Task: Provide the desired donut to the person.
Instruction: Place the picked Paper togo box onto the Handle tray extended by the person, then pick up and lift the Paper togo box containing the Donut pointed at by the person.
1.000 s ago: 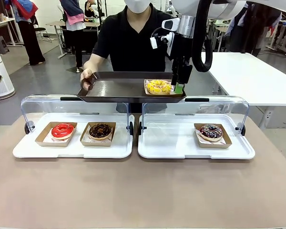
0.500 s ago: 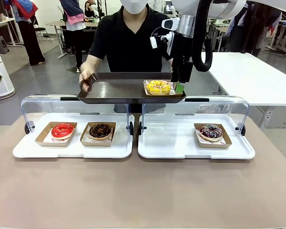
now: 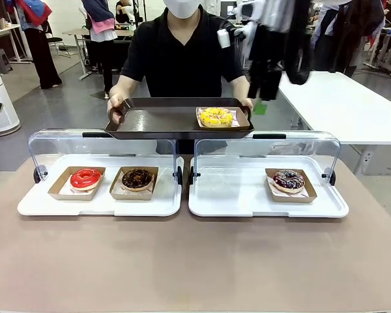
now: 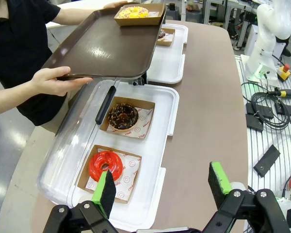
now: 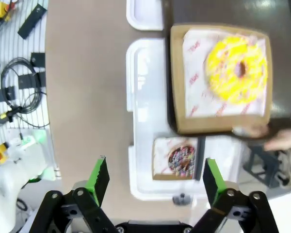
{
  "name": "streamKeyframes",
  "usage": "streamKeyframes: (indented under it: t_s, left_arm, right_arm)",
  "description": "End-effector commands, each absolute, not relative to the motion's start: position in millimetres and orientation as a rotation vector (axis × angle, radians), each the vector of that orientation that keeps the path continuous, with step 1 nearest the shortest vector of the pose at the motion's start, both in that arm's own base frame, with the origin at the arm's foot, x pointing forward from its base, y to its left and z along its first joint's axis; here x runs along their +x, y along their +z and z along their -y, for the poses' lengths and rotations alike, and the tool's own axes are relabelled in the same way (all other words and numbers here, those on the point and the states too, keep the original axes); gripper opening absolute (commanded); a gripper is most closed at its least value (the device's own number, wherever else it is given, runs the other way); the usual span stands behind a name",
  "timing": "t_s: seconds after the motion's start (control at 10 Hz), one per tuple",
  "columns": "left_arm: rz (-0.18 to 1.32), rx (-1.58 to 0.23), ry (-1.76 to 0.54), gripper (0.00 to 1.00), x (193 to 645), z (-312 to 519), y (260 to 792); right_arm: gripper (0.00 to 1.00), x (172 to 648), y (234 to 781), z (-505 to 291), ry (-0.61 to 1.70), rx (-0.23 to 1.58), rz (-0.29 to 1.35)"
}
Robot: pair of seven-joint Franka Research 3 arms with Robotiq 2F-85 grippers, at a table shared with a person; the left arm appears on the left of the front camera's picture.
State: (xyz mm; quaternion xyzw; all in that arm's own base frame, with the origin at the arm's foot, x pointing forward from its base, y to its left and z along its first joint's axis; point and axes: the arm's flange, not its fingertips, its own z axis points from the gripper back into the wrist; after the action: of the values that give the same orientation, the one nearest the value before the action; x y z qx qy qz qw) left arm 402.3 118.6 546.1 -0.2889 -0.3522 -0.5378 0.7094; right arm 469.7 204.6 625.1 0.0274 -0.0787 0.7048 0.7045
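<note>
The person (image 3: 180, 62) wears a black short-sleeved T-shirt and white face mask. The left gripper (image 4: 161, 187) and right gripper (image 5: 154, 177) are black with green pads (image 4: 218, 178).

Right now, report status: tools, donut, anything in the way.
Left tool open, near the red donut. Right tool open, empty, above the yellow donut. That donut sits boxed on the person's brown tray. Nothing blocking.

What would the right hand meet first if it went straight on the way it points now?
Probably the sprinkled donut's box on the white tray, straight ahead of the open right hand. The person's brown tray with the yellow donut sits just off that line, though depth is unclear.
</note>
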Motion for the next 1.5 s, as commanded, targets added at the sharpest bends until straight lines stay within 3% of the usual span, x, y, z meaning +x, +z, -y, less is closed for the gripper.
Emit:
streamKeyframes:
  t_s: [0.0,0.6,1.4]
  left_arm:
    - [0.796,-0.652,-1.193,1.0,401.8,-118.1,547.2]
    - [0.796,-0.652,-1.193,1.0,401.8,-118.1,547.2]
    - [0.796,-0.652,-1.193,1.0,401.8,-118.1,547.2]
  right_arm:
    - [1.0,429.3,613.5,-147.6,1.544,0.044,0.253]
    - [1.0,416.8,577.9,-42.6,1.399,0.065,0.25]
    - [1.0,418.1,579.0,-38.8,1.382,0.081,0.239]
